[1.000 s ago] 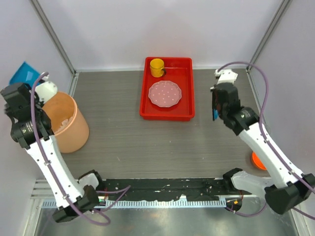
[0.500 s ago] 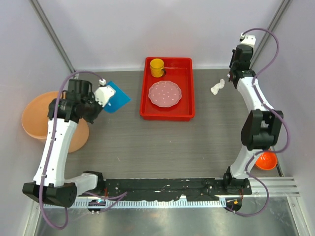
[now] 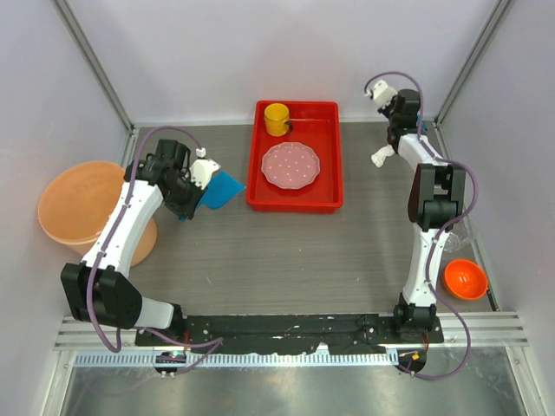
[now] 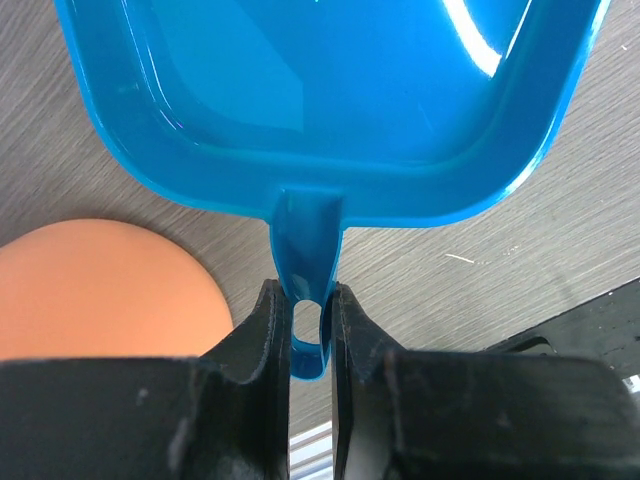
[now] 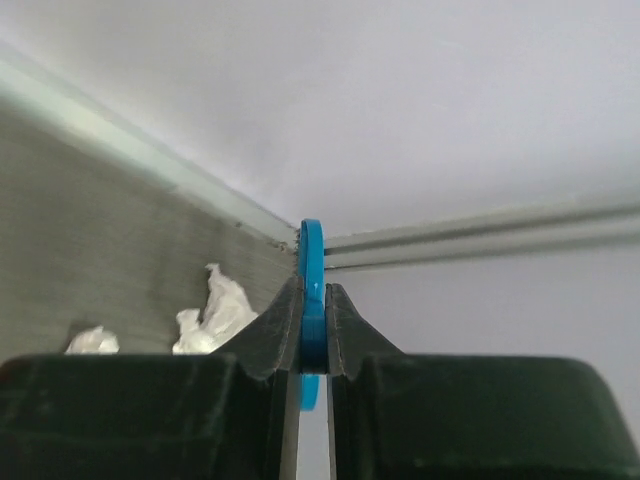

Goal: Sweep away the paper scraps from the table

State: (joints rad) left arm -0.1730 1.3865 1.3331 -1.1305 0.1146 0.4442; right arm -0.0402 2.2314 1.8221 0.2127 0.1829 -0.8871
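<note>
A crumpled white paper scrap (image 3: pixel 382 154) lies on the table (image 3: pixel 286 251) at the back right, right of the red tray. The right wrist view shows two scraps, one (image 5: pixel 218 312) ahead and one (image 5: pixel 92 340) at the left. My right gripper (image 3: pixel 403 117) is above and just behind the scrap, shut on a thin blue handle (image 5: pixel 312 290) seen edge-on. My left gripper (image 3: pixel 196 191) is shut on the handle (image 4: pixel 305 320) of a blue dustpan (image 3: pixel 224 187), held left of the tray; the pan (image 4: pixel 330 90) fills the left wrist view.
A red tray (image 3: pixel 295 201) at the back centre holds a yellow cup (image 3: pixel 277 117) and a pink dotted plate (image 3: pixel 290 165). An orange bucket (image 3: pixel 78 208) stands at the left, also in the left wrist view (image 4: pixel 100 290). An orange bowl (image 3: pixel 460 278) sits at the right edge.
My left arm has brought the dustpan rightward and a little nearer, close to the tray. My right gripper has shifted farther back on the right side to above the scrap.
</note>
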